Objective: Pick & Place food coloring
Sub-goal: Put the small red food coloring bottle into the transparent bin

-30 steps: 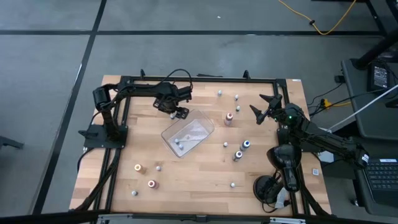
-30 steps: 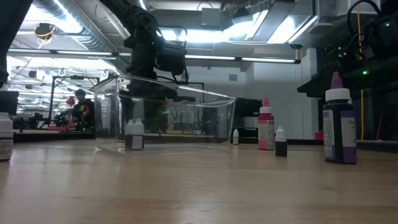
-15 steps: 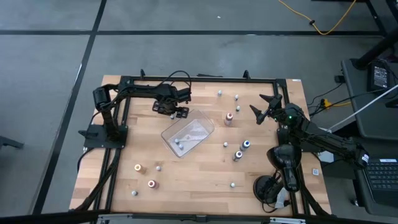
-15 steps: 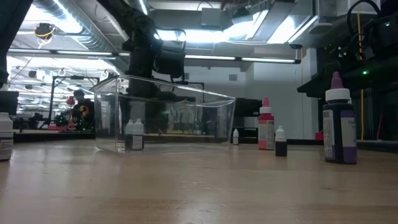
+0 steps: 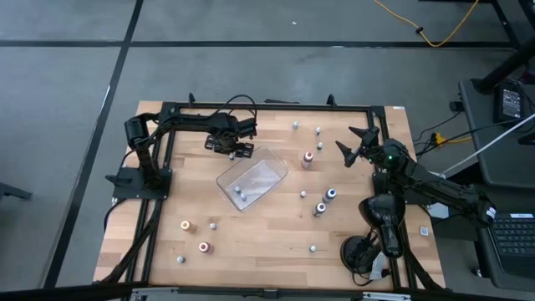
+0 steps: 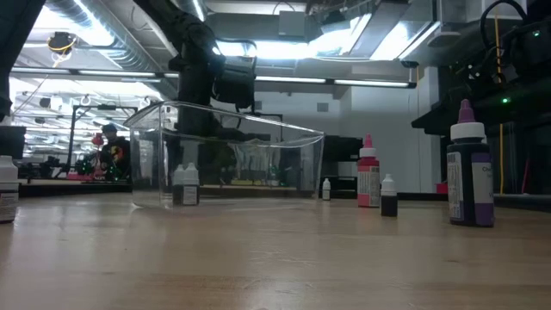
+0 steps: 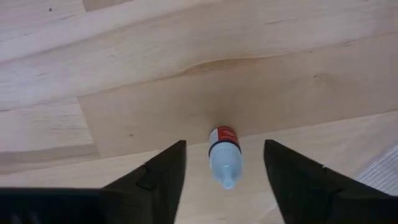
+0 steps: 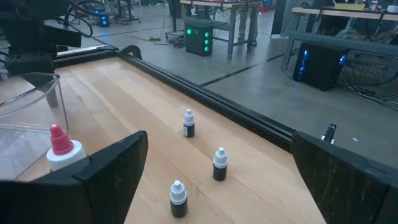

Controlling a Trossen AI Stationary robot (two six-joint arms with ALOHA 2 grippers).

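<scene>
A tiny food coloring bottle (image 7: 224, 155), pale grey with a red label, stands upright on the wood. My left gripper (image 5: 232, 150) points straight down over it, near the table's far edge, just beyond the clear tray (image 5: 272, 163). It is open, with one finger on each side of the bottle and a gap to both. Two small bottles (image 5: 241, 194) stand inside the tray. Other food coloring bottles stand scattered on the table: a red-capped one (image 5: 308, 158), a blue one (image 5: 331, 194), an orange one (image 5: 185, 226). My right gripper (image 5: 349, 142) waits wide open at the far right.
A black frame rail (image 5: 267, 106) runs along the far edge close behind the left gripper. Three small bottles (image 8: 188, 123) stand on the wood in front of the right gripper. More small bottles (image 5: 204, 247) stand at the near left. Bare wood lies in the table's middle near part.
My left gripper has stayed above the small bottle and has turned a little about its own pointing line. The bottles and the tray have kept their places.
</scene>
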